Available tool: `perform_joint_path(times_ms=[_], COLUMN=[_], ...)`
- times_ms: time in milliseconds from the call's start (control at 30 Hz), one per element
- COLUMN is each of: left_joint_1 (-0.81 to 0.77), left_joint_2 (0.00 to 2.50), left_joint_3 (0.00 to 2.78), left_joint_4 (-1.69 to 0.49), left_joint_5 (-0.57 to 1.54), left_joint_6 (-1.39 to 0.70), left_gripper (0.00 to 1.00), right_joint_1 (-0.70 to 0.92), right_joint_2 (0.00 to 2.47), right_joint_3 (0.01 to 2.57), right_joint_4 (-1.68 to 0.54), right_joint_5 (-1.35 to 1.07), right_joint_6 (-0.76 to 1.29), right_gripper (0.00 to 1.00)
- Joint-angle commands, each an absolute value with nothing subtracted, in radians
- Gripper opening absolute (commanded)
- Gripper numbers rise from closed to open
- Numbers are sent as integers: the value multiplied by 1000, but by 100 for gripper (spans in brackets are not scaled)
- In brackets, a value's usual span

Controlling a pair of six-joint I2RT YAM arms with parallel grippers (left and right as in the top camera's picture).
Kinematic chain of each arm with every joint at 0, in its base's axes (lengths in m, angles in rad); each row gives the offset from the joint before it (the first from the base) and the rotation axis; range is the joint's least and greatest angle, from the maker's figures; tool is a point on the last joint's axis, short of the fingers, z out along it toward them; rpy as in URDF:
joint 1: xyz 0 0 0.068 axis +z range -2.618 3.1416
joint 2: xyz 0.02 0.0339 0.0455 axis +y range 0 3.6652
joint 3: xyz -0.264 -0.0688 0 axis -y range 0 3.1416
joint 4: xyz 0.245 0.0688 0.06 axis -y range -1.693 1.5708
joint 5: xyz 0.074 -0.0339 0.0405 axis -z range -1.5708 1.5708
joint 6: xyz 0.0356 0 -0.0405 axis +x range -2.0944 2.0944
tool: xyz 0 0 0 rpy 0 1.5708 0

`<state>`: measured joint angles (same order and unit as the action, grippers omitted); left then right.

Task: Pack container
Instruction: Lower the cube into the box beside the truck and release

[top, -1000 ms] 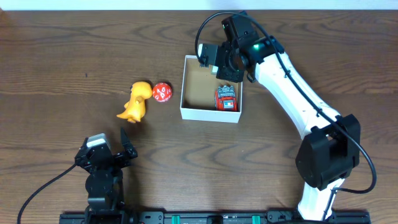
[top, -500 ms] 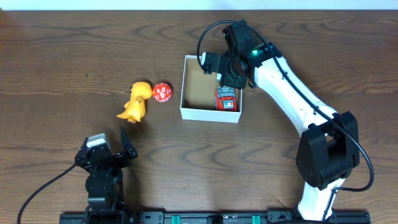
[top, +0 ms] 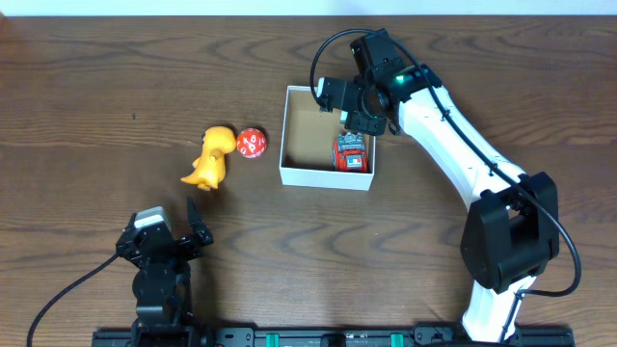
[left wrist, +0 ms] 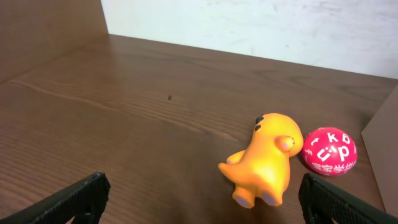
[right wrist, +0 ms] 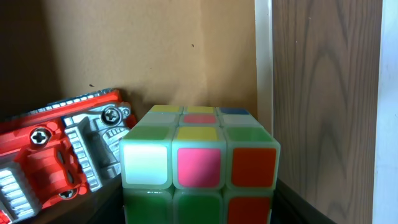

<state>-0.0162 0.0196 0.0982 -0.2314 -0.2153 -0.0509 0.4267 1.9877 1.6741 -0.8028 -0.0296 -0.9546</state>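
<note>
The container (top: 299, 175) is a shallow white box with a brown inside, at the table's middle. A red and grey toy car (top: 351, 154) lies in its right side and also shows in the right wrist view (right wrist: 56, 143). My right gripper (top: 355, 106) hangs over the box's far right corner, shut on a colourful puzzle cube (right wrist: 199, 165) next to the box's white wall (right wrist: 263, 56). An orange dinosaur toy (top: 210, 158) and a red ball (top: 252, 143) lie left of the box. My left gripper (top: 164, 236) is open and empty near the front edge, with the dinosaur (left wrist: 264, 158) ahead of it.
The red ball (left wrist: 329, 149) carries white letters and sits right of the dinosaur. The box's outer wall shows at the right edge of the left wrist view (left wrist: 388, 149). Bare brown table lies around the toys.
My right gripper has moved slightly right and down over the box's far right corner with the cube. The left arm has not moved.
</note>
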Motion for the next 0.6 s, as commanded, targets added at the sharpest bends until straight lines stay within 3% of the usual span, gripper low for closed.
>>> perform_joint_path(times_ms=[0, 333, 567], left_joint_1=[-19, -19, -19], left_joint_2=[20, 20, 20], left_joint_3=[81, 81, 81], left_joint_4=[-258, -258, -258], left_joint_5=[-217, -217, -217], left_joint_6=[-41, -41, -41], left_gripper=[98, 98, 98], right_joint_1=[411, 411, 411], right_joint_2=[1983, 1983, 1983], right_joint_3=[1666, 1580, 1579], right_joint_4=[-799, -718, -666], right_joint_5=[-35, -33, -26], right_joint_6=[-966, -966, -966], right_gripper=[50, 52, 71])
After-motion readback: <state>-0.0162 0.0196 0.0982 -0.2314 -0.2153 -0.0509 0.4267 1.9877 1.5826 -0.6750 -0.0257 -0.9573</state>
